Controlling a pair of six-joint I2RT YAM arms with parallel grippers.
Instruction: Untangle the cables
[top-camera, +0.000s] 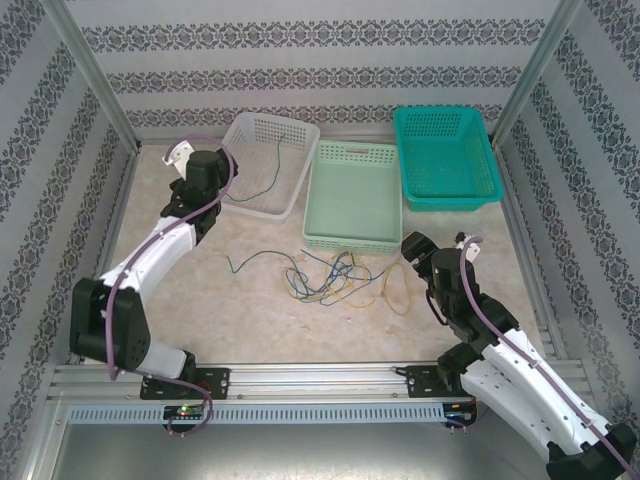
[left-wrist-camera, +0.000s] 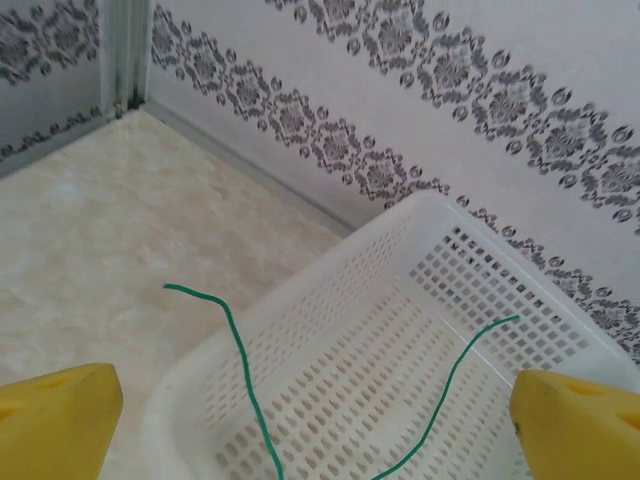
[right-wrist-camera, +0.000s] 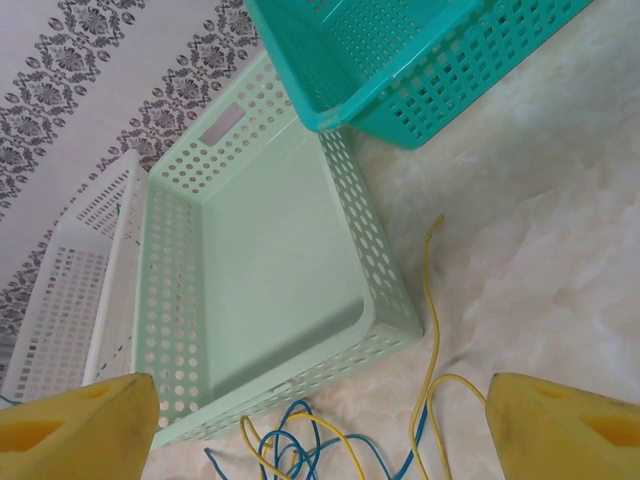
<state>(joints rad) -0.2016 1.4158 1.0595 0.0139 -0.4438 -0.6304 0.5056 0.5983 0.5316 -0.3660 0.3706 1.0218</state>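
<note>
Cable tangle (top-camera: 335, 278), blue/yellow, on worktop (top-camera: 260, 310) just in front of pale green basket (top-camera: 352, 200). One green cable (left-wrist-camera: 248, 375) in white basket (left-wrist-camera: 400, 330). Left end effector (left-wrist-camera: 315, 425) over that basket, fingers apart, empty. Right end effector (right-wrist-camera: 320, 430) near the tangle, fingers apart, empty.

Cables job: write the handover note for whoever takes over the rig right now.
Left gripper: open, holding nothing, above the white basket.
Right gripper: open, holding nothing, near the tangle.
Done: one green cable lies in the white basket.
Left: the blue and yellow tangle on the table, in front of the light green basket, is not yet separated.
</note>
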